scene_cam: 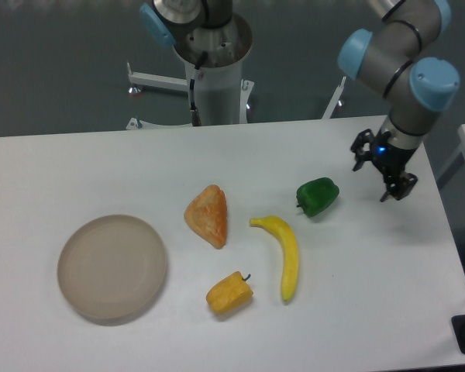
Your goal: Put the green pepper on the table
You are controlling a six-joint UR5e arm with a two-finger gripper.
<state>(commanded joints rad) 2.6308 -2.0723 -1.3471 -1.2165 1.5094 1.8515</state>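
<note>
— Looking for brands or labels first: do we read any writing?

— We find none legible. We only see a small blue light on the wrist above the end effector (384,173).

— What is cut off or hard to make out for us?

— The arm runs out of view at the top right, and the robot base behind the desk (77,167) is cropped at the top edge. The end effector's fingers are dark and small; we see them spread apart with nothing between them, so we call it released.

— And the green pepper (318,196)?

— We see it lying on the white desk, free of the end effector, which sits to its right and a little higher in the view, near but not touching. The banana (285,253) lies just below-left of the pepper. Further left we see the orange wedge-shaped toy food (208,216), the yellow-orange pepper (229,293), and the round beige plate (112,268).
</note>
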